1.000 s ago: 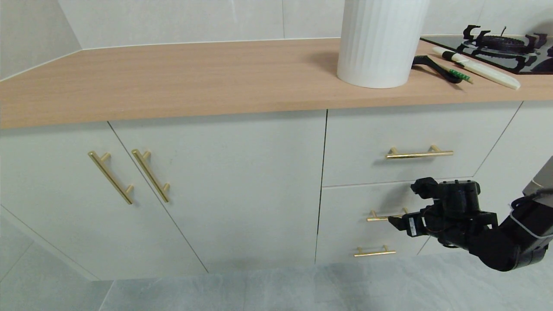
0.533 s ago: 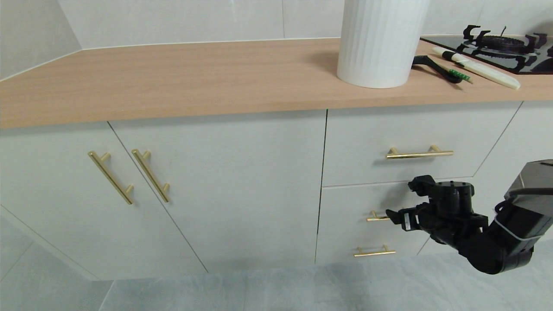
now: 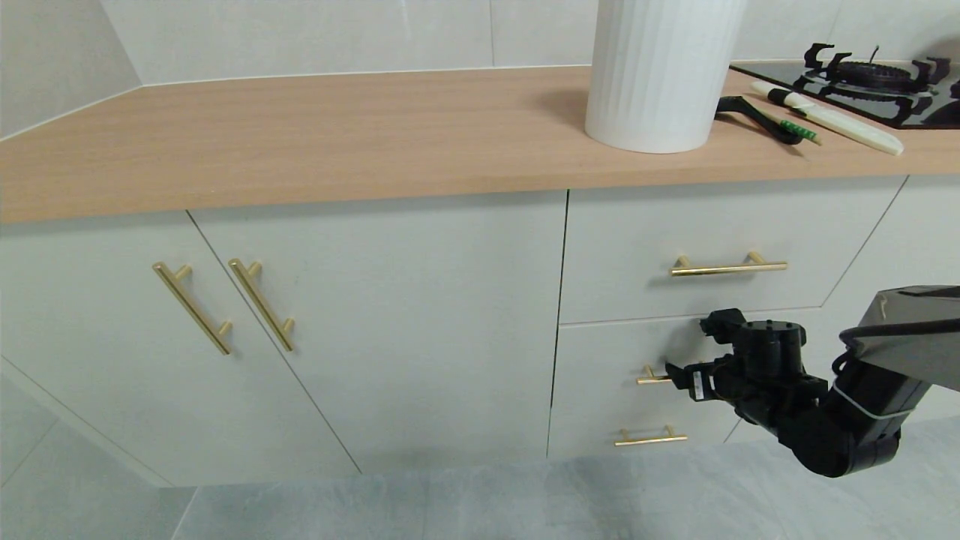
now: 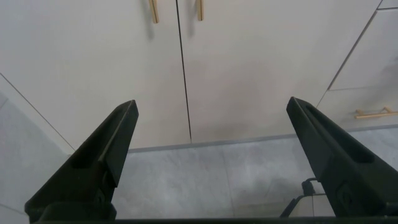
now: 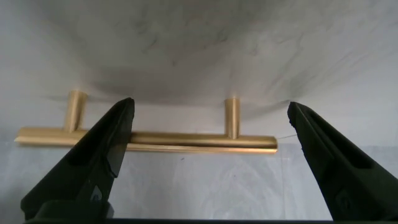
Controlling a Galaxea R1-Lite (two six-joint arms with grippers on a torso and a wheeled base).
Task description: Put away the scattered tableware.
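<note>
Cabinet front, lower right of frame: right gripper point(image 3: 694, 346) spread open at the middle drawer handle point(image 3: 651, 377); looks like the drawer-opening step, next straddle bar, clamp, pull.

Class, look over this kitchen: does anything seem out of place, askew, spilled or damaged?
Only loose utensils: a black-handled tool and a cream knife lie slanted on the countertop beside the white ribbed container, the knife along the hob's edge. Nothing looks spilled or damaged.
</note>
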